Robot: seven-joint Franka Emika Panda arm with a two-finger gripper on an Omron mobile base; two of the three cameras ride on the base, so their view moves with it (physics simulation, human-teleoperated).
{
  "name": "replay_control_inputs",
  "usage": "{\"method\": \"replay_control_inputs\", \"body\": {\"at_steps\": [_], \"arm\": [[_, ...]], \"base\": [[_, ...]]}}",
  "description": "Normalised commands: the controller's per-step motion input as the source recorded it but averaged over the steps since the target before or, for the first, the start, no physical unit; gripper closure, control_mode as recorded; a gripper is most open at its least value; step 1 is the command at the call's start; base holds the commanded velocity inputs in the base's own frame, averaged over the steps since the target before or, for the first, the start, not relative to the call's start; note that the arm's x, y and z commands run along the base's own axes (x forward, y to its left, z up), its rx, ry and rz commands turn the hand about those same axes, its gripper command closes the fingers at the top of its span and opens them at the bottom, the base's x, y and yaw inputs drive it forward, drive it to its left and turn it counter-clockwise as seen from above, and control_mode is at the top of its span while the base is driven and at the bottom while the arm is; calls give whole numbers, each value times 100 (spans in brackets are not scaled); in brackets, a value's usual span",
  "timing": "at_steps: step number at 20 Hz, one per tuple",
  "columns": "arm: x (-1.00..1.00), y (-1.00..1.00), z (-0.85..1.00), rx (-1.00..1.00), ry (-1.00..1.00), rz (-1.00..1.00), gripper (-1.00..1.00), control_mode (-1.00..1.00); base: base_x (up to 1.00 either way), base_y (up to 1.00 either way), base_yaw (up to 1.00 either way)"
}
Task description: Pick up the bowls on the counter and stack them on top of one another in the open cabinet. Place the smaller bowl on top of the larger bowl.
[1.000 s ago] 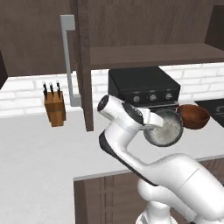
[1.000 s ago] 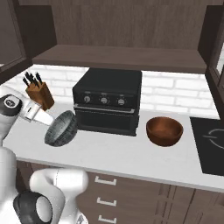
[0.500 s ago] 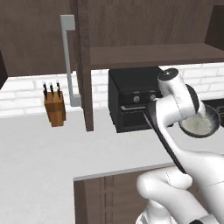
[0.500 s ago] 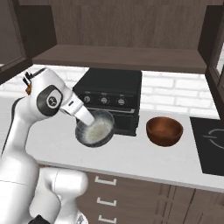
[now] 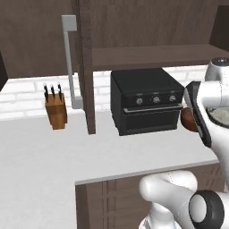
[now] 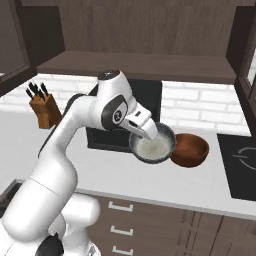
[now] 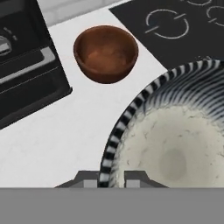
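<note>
Two bowls are in play, and one of them is already off the counter (image 6: 210,187). The larger bowl (image 6: 152,145), grey outside with a pale speckled inside and a striped rim, hangs in the gripper (image 6: 146,131) above the worktop, just in front of the black toaster oven (image 6: 125,117). In the hand view the finger tips (image 7: 134,180) sit at six o'clock with the bowl's rim (image 7: 114,142) pinched between them, so the jaws stand narrow, clamped on that rim; the bowl spreads away toward three o'clock.

The smaller bowl (image 6: 189,149), glossy reddish-brown, sits on the counter at about three o'clock of the carried bowl in the right base view, their outlines overlapping there. In the hand view it (image 7: 106,53) lies at eleven o'clock, clearly apart from the grey one, beside the dark cooktop (image 7: 183,26).

By my reading the step in hand is carrying the large bowl. The open cabinet's shelf (image 6: 135,65) lies at twelve o'clock, above the oven, and nothing stands on it in these views. Since the small bowl must end on top, the next move is to lift the grey bowl to the shelf and stack the brown bowl on it later. The rim pinch needs a level, slow motion so that the bowl does not swing or slip.
</note>
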Motion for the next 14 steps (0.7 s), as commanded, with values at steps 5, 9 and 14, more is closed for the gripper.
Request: {"method": "replay_control_inputs", "body": {"at_steps": [5,9,14], "arm": [[19,-94,-22,-3,4,54,100,-100],[5,-64,-26,0,0,71,100,-100],[26,-9,-7,-10,11,67,100,-100]], "base": [[0,0,0],[0,0,0],[0,0,0]]}}
